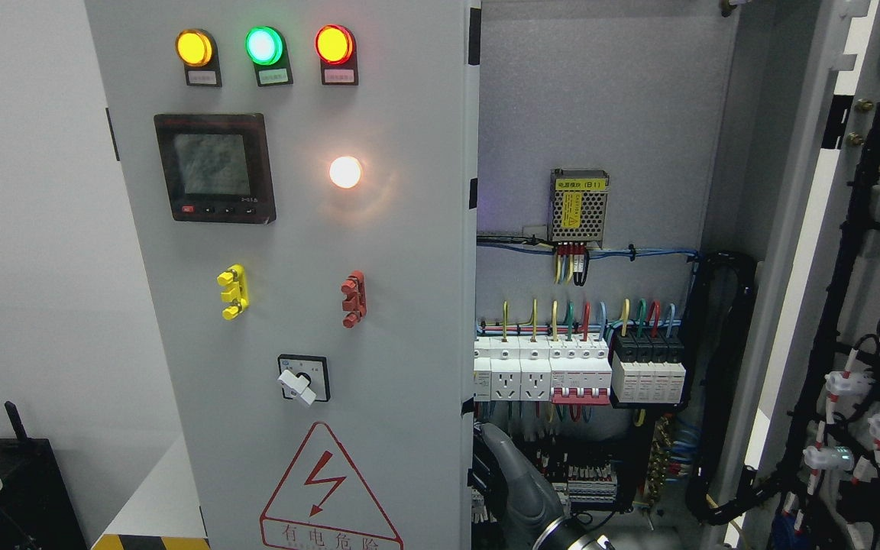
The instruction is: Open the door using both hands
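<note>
At the bottom edge right of the middle, a grey hand [512, 477] reaches behind the left door [295, 229]'s free edge, its fingers' state hidden, while the right door [868, 267] stands swung wide open.

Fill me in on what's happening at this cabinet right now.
A humanoid robot is working on an electrical cabinet. The right door already stands swung open, showing the breakers and wiring inside. The left door, with its indicator lamps and meter, is still shut or nearly so. One grey robot hand reaches up from the bottom, at the left door's inner edge; it belongs to the right arm.
</note>
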